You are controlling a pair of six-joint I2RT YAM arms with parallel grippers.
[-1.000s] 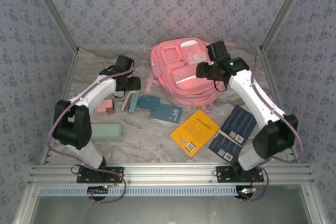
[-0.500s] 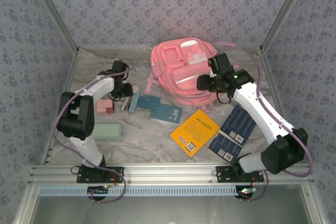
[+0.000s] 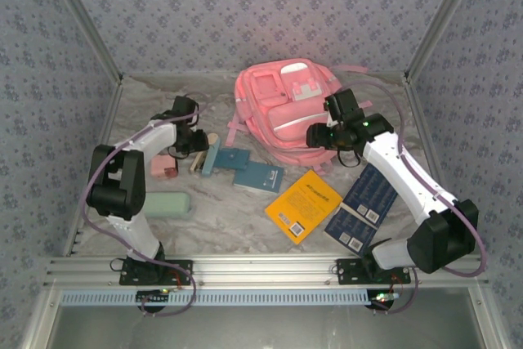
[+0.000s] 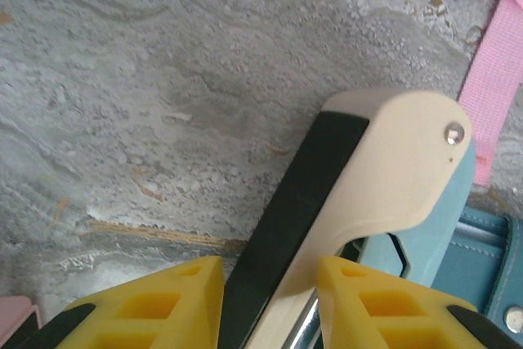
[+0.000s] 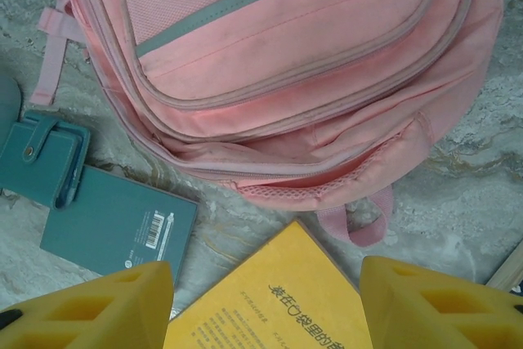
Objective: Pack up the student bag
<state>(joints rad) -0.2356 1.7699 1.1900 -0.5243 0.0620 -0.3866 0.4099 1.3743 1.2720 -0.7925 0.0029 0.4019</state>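
Student bag [image 3: 282,108]: lies at the far middle of the table [image 3: 237,222], front pockets up, one pink strap [image 4: 498,96] trailing left.
Left hand [image 4: 270,263]: low over the table left of the bag. Its yellow fingers [image 4: 176,292] straddle a cream-and-black bar with a rivet [image 4: 384,161]. They are close against both sides, but I cannot tell whether it is gripped.
Right hand [image 5: 265,271]: jaws spread wide and holding nothing, above the bag's near edge.
Yellow book [image 3: 303,204]: near the bag, right of centre.
Teal notebook [image 3: 258,176]: left of the yellow book, with the teal wallet [image 5: 41,157] touching its far left corner.
Navy booklets [image 3: 372,190]: near right.
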